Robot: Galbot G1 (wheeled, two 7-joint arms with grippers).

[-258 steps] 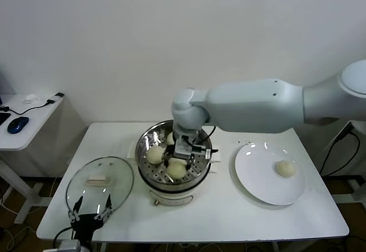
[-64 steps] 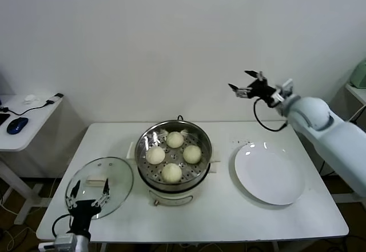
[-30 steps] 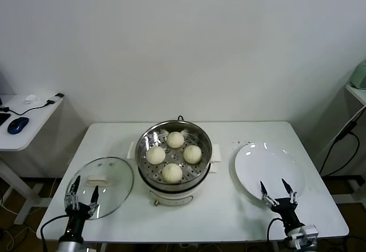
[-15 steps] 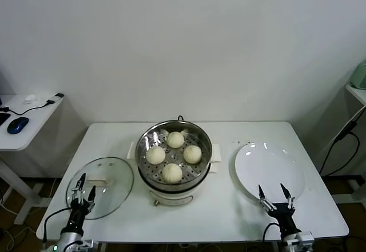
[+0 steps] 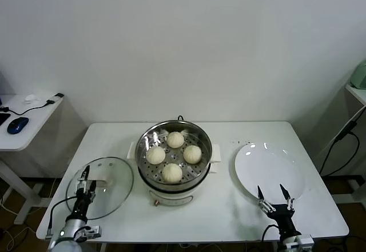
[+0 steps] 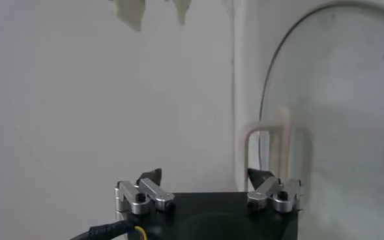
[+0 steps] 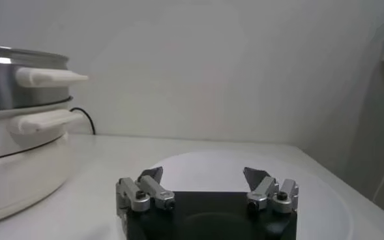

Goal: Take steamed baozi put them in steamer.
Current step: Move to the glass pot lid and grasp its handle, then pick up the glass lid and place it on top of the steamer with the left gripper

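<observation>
Head view, buns [image 5: 173, 155]: I count four in the steamer [image 5: 174, 162], spread over its perforated floor, none touching another.
Head view, steamer: mid-table [image 5: 229, 218], on its white base with side handles.
Head view, lid [image 5: 100, 186]: glass, flat on the table just left of the steamer, white knob up.
Head view, plate [image 5: 269, 170]: white, right of the steamer, nothing on it that I can see.
Head view, left gripper [image 5: 87, 180]: low at the near left edge, reaching past the lid's near rim to the left end of its knob; seen almost edge-on here, so the gap is hard to judge.
Head view, right gripper [image 5: 271, 194]: low at the near right edge, by the plate's near rim, fingers spread, holding nothing.
Head view, side desk [image 5: 23, 120]: off to the left, with a mouse [image 5: 18, 124] (and a cable I can't follow).
Left wrist view, left gripper [image 6: 206, 175]: two fingers well apart, empty; I see the lid [image 6: 348, 98] and its knob [image 6: 275, 147] beyond them.
Right wrist view, right gripper [image 7: 204, 174]: fingers wide, empty, the plate [image 7: 244, 163] flat beyond them.
Right wrist view, steamer [image 7: 22, 117]: off to one side, its steel wall and white handles showing; the buns are hidden from here.
</observation>
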